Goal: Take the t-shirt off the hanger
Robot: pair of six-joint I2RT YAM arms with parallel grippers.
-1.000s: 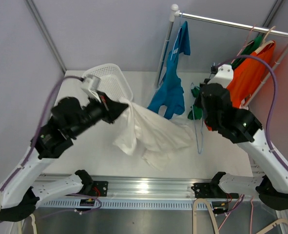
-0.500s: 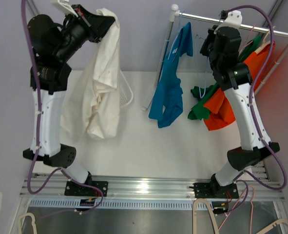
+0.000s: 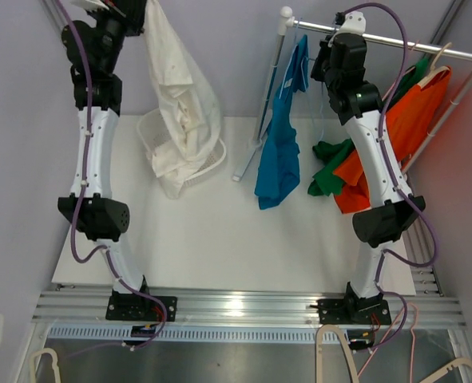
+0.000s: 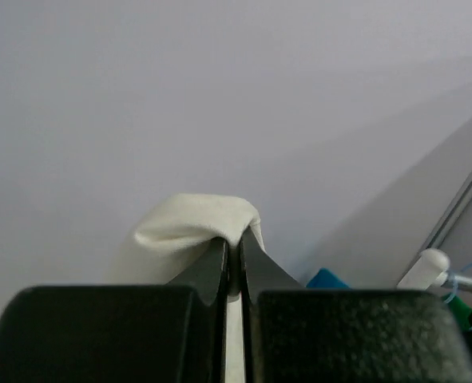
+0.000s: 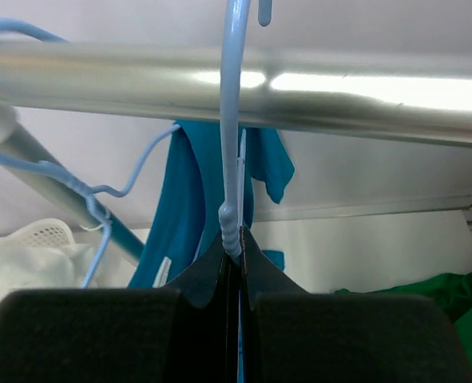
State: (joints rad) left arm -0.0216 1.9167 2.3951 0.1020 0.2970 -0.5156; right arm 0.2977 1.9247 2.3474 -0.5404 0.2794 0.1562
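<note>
My left gripper (image 3: pixel 144 8) is raised high at the top left and is shut on the white t-shirt (image 3: pixel 180 112), which hangs down with its lower end over the white basket (image 3: pixel 216 156). In the left wrist view the white cloth (image 4: pixel 196 227) bulges out past my closed fingertips (image 4: pixel 234 243). My right gripper (image 3: pixel 328 60) is up at the metal rail (image 3: pixel 379 38) and is shut on a light blue hanger (image 5: pixel 231 144), whose hook is over the rail (image 5: pixel 236 80). The hanger is bare.
A blue t-shirt (image 3: pixel 279 136) hangs from the rail's left end. Green (image 3: pixel 327 171) and orange (image 3: pixel 387 144) garments hang at the right. The rail's stand post (image 3: pixel 263 104) slants down to the white table (image 3: pixel 243 239).
My left arm has swung the white t-shirt right and lifted it, its end now over the basket. My right gripper has lifted the blue hanger closer to the rail, its hook now over it.
</note>
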